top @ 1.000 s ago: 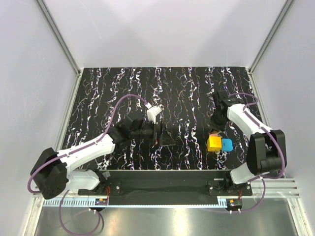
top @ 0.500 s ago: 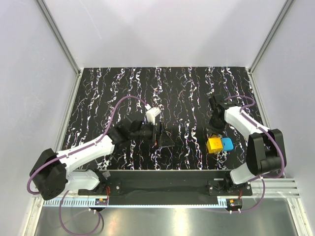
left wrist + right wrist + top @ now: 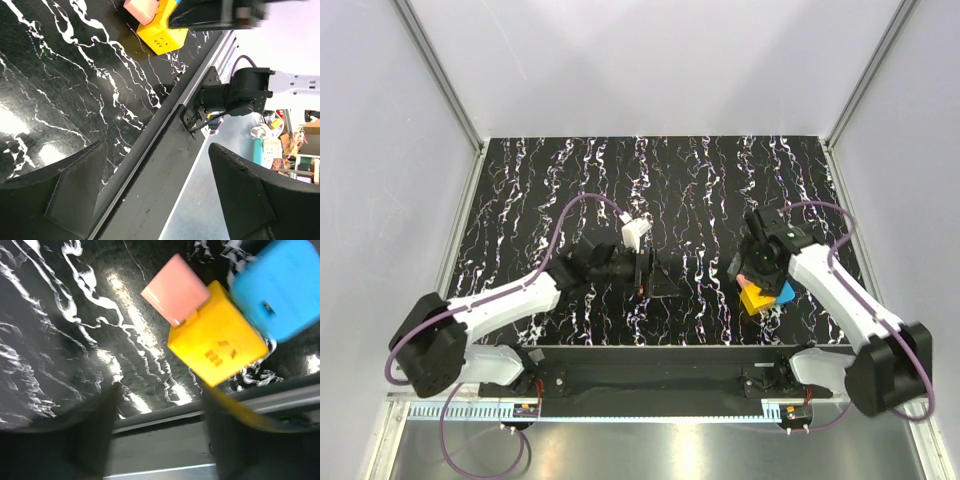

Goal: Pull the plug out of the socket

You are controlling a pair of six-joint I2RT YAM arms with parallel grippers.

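The yellow socket cube (image 3: 217, 347) sits on the table (image 3: 700, 180) at its near right, close to the front rail. A pink plug (image 3: 175, 289) seats against one face of the cube and a blue plug (image 3: 277, 287) against an adjacent face. The right gripper (image 3: 160, 390) is positioned just beside the cube; its jaws are spread wide and hold nothing, with both fingers blurred. The left gripper (image 3: 157, 147) is near the table centre, well apart from the cube, with jaws wide and empty.
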